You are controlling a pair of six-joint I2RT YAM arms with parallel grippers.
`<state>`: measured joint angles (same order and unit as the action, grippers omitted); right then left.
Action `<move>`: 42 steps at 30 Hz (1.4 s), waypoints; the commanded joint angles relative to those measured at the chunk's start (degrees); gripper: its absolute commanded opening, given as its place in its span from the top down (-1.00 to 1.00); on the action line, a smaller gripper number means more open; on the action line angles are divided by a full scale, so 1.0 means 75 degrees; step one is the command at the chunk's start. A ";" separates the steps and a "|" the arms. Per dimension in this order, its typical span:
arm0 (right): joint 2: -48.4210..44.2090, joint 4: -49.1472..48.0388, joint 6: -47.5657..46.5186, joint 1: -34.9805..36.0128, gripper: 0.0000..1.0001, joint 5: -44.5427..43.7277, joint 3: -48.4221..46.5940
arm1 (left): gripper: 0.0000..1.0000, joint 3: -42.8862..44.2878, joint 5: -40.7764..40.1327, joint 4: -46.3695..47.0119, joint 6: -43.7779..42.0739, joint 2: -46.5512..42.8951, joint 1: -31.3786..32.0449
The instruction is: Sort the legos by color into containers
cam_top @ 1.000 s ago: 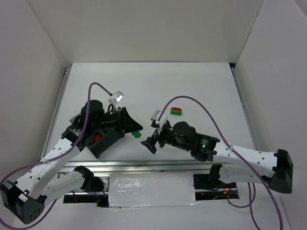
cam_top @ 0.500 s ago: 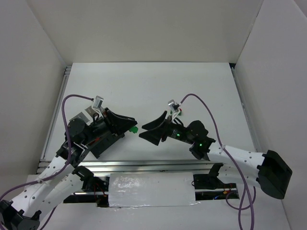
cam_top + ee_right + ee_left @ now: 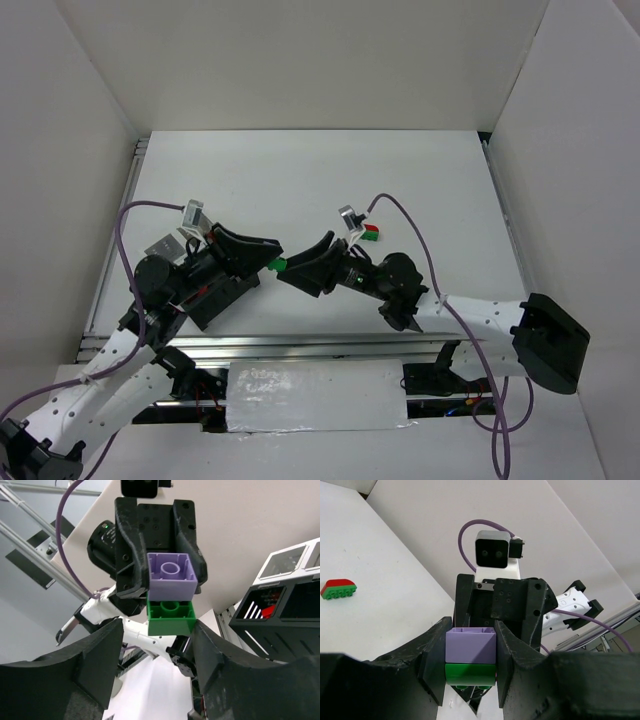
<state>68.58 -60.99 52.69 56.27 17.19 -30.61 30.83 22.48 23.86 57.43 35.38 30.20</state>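
Observation:
My left gripper (image 3: 272, 262) is shut on a two-brick stack, a pale lilac lego (image 3: 470, 647) on a green lego (image 3: 470, 674), held above the table. In the right wrist view the lilac lego (image 3: 171, 574) and the green lego (image 3: 171, 617) face me. My right gripper (image 3: 292, 274) is open and points at the left one, with its fingertips (image 3: 102, 647) just either side of the green lego's end. A red-and-green lego (image 3: 369, 233) lies on the table behind my right gripper. The black box (image 3: 222, 293) sits under my left arm, with a red lego (image 3: 267, 611) in one compartment.
The red-and-green lego also shows at the far left in the left wrist view (image 3: 338, 588). White walls enclose the table on three sides. A metal rail (image 3: 300, 345) runs along the near edge. Purple cables loop over both arms.
Both wrists have turned to face each other above the table. The right gripper has closed in on the stack held by the left gripper.

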 commanded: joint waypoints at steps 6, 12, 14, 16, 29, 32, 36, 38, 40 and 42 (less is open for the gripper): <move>0.0336 -0.0937 -0.0181 0.0056 -0.13 -0.0323 -0.0501 | 1.00 -0.0208 0.0026 0.0780 0.0300 -0.0029 0.0029; 0.0501 -0.0962 -0.0392 0.0033 1.00 -0.0276 -0.0583 | 1.00 -0.0209 0.0096 0.0651 0.0160 -0.0041 0.0029; 0.0454 -0.0741 -0.0672 -0.0061 1.00 0.0062 -0.0606 | 0.72 0.0013 0.0073 0.0372 -0.0097 -0.0088 0.0029; 0.0338 -0.0506 -0.1022 -0.0364 1.00 0.0564 -0.0629 | -0.22 0.0399 -0.0009 -0.0669 -0.0680 -0.0065 0.0029; -0.0215 0.2761 -0.1903 -0.1654 1.00 0.1448 -0.0945 | 0.91 0.1398 -0.1000 -0.3039 -0.1798 0.0789 0.0029; 0.0312 0.3131 -0.1729 -0.2522 1.00 0.1302 -0.0842 | 0.85 0.1783 -0.2561 -0.4233 -0.1821 0.1294 0.0029; 0.0268 0.2669 -0.1632 -0.3061 1.00 0.1962 -0.0149 | 0.84 0.2111 -0.3333 -0.4972 -0.1986 0.1553 0.0017; 0.0103 0.3163 -0.1786 -0.3061 1.00 0.1787 -0.0126 | 0.84 0.2346 -0.3966 -0.5545 -0.2020 0.1623 0.0017; -0.0107 0.3640 -0.1926 -0.3050 1.00 0.1414 -0.0160 | 0.84 0.2591 -0.4378 -0.5921 -0.1997 0.1693 0.0029; -0.0225 0.4273 -0.2253 -0.3050 1.00 0.1201 -0.0498 | 0.85 0.2779 -0.4893 -0.6482 -0.2055 0.1740 0.0017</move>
<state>70.22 -33.82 39.53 33.04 28.71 -31.27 47.20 -5.34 -19.51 43.48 48.71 30.20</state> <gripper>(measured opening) 0.438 0.076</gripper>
